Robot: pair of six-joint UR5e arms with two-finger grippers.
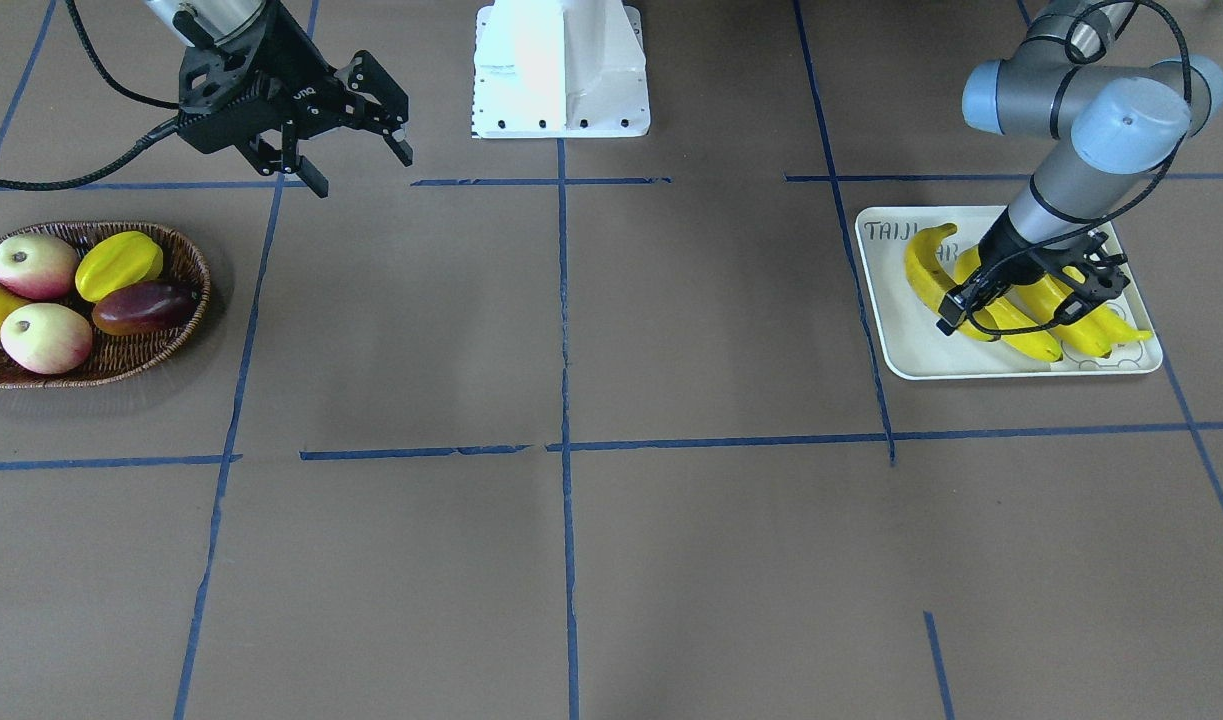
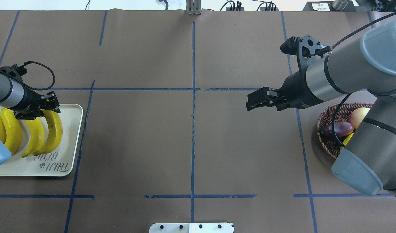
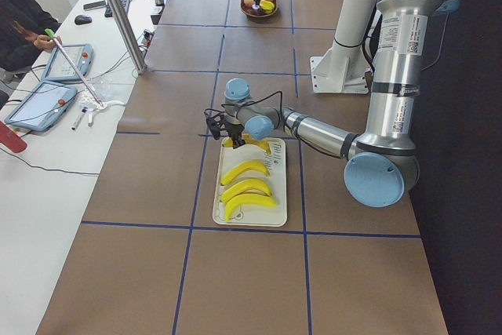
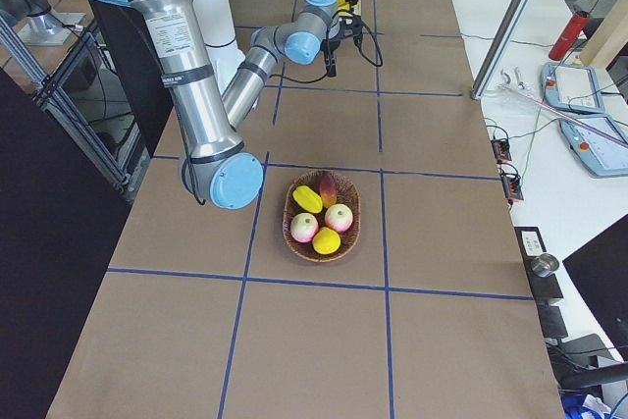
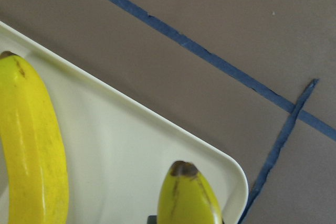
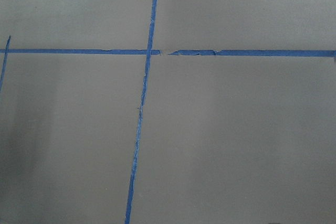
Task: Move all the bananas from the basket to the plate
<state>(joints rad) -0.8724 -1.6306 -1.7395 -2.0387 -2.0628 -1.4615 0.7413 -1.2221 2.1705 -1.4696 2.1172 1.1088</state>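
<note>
Three bananas (image 2: 12, 129) on plate (image 2: 73, 142) | left hand (image 2: 52, 103) at end of raised fourth banana (image 2: 55, 129), grip unclear | right hand (image 1: 363, 173) spread, empty

Three long, curved, bright-yellow bananas (image 2: 12, 129) with dark tips lie flat, side by side and curving the same way, on the plate (image 2: 70, 129), an off-white rectangular tray with rounded corners and "TAIJI BEAR" lettering; a fourth is still raised between the left hand's fingers. The oval brown wicker basket (image 1: 141, 358) stands upright on the surface, well apart from the plate.
</note>
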